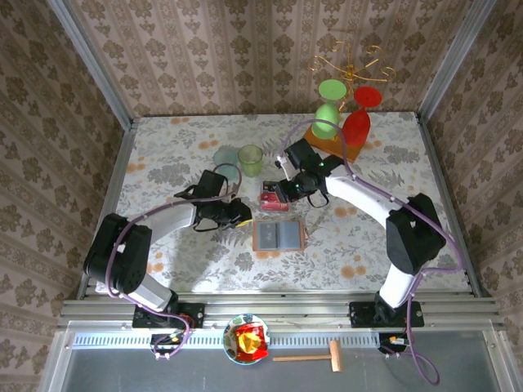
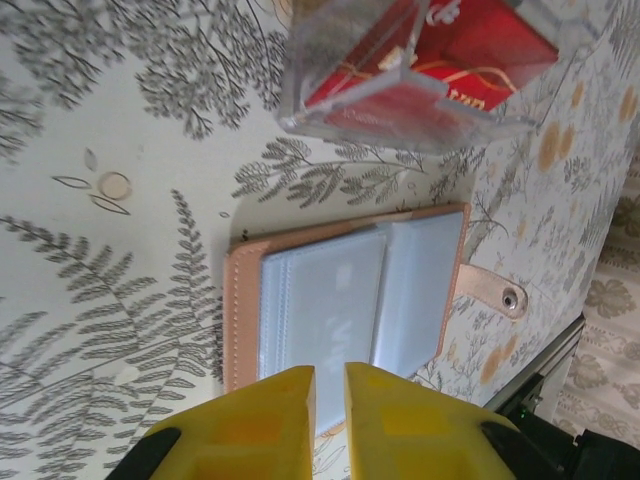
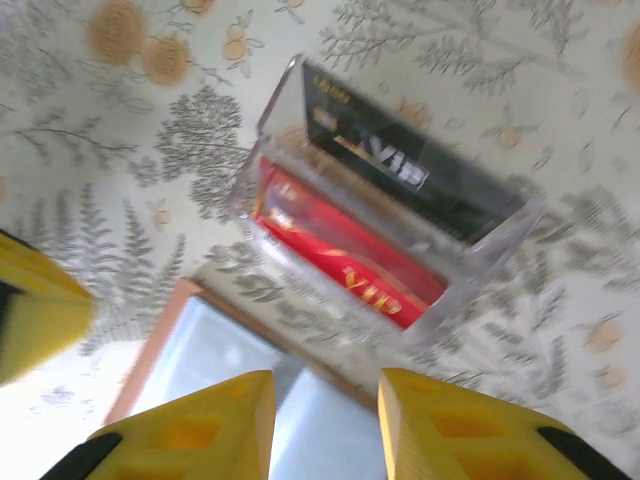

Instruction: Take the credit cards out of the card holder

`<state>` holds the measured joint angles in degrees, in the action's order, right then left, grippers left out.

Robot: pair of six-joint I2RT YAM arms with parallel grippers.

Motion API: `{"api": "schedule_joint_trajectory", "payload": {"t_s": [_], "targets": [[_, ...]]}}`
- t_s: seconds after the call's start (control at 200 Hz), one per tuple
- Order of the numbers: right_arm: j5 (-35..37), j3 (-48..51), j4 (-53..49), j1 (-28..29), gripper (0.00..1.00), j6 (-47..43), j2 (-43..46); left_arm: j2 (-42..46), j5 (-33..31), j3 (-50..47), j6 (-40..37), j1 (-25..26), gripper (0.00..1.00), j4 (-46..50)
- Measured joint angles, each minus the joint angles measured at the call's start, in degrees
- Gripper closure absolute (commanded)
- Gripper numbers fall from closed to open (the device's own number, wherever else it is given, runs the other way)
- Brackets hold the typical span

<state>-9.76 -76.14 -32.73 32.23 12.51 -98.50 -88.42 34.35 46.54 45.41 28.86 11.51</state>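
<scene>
Holder: tan leather card holder point(image 2: 345, 300) spread open, pockets reachable.
Cards: red and dark credit cards point(image 3: 340, 250) gathered in clear plastic tray point(image 3: 480, 270).
Left gripper point(image 2: 330, 378): nearly clenched, apparently empty.
Right gripper point(image 3: 326, 388): parted, empty.

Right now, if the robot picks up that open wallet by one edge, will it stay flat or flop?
Probably flop. The card holder lies open with a fold down its middle, so lifting one edge would likely let the other half droop. Its clear pockets look shiny, so maybe slippery. It looks thin, so a push would likely slide it.
</scene>
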Motion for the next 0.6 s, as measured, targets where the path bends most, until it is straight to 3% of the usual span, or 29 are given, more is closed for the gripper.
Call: {"api": "schedule_joint_trajectory", "payload": {"t_s": [0.285,0.6], "targets": [[-7.63,10.01,7.82,2.40,0.74,20.85,2.14,-0.52,0.52,-1.92,0.68,2.78,0.93,-2.58],[-10.54,13.94,11.58,6.54,0.69,30.21,1.79,-0.87,0.48,-5.79,1.53,4.87,0.96,-3.04]]}}
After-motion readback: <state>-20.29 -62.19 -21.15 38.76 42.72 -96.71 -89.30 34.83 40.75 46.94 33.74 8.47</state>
